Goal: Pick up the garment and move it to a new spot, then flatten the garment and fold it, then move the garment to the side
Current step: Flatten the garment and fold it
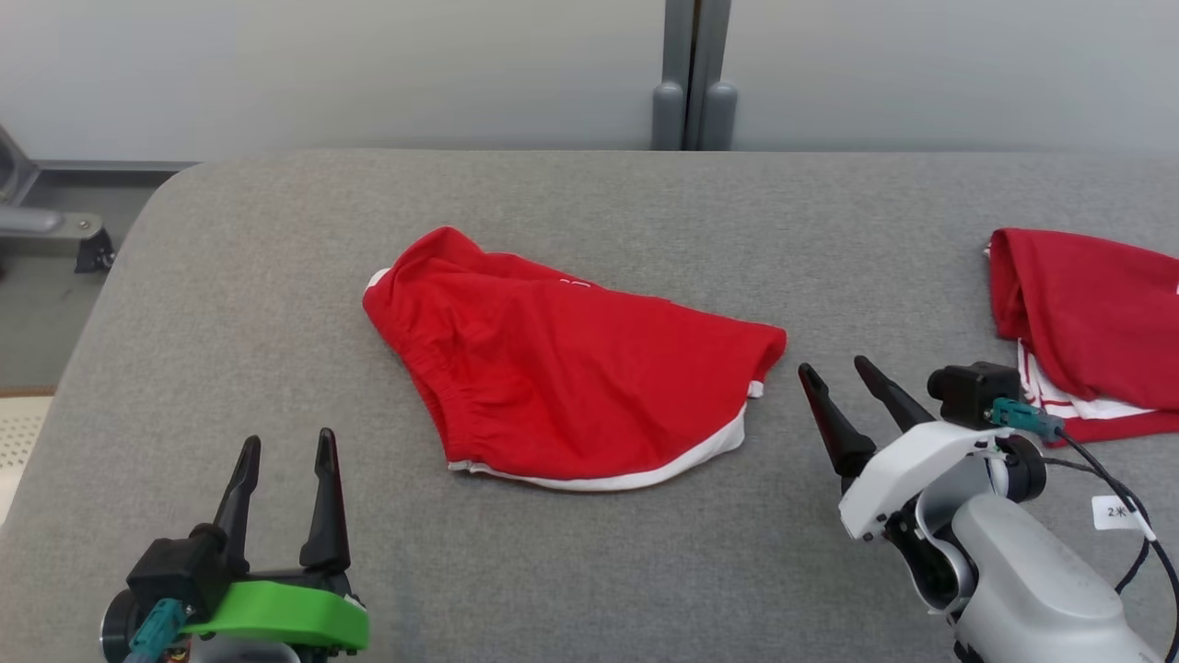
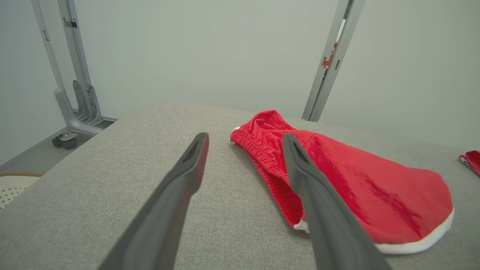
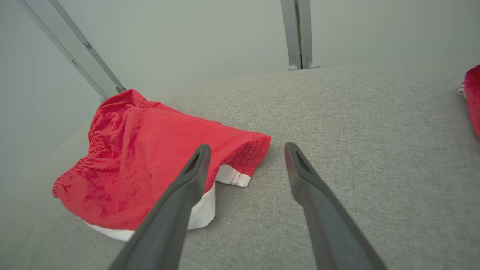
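The garment is a pair of red shorts with white trim, lying loosely spread at the middle of the grey table. It also shows in the left wrist view as the garment and in the right wrist view as the garment. My left gripper stands open at the lower left, well short of the cloth, with nothing between its fingers. My right gripper is open too, just right of the shorts' right corner, not touching it.
A second red garment with white stripes lies at the table's right edge, close behind my right wrist. A grey post rises behind the table's far edge. The table's left edge drops to the floor.
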